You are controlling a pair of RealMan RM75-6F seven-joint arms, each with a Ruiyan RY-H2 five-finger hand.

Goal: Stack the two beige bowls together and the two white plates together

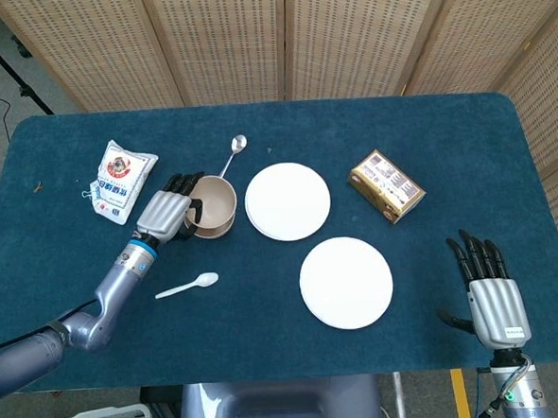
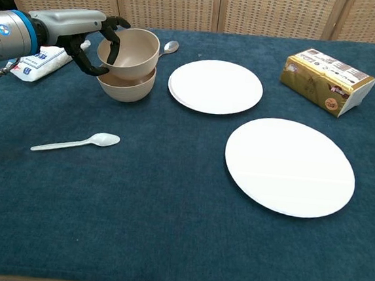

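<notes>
The step in hand is the stacking of the bowls, and it looks almost finished. The left hand (image 2: 84,39) grips the upper bowl (image 2: 128,50) by its rim, with its fingers (image 2: 109,40) hooked over the edge on the hand's own side. This bowl is held just above the lower bowl (image 2: 128,88), a little tilted; it is not yet nested in it. Both bowls are directly in front of the left hand, touching its fingers.

In my judgement the next move calls for the left hand to lower the upper bowl gently into the lower one. After this the plates remain to be done.

The far plate (image 1: 288,201) lies just beyond the bowls from the left hand, very near the lower bowl but seemingly not touching it. The near plate (image 1: 346,283) lies separately, between the two hands, closer to the robot. The two plates are apart and not yet stacked.

The right hand (image 1: 494,295) holds nothing; its fingers are straight and slightly apart, and it is near the table edge, well apart from the near plate. It is seen only in the head view.
</notes>
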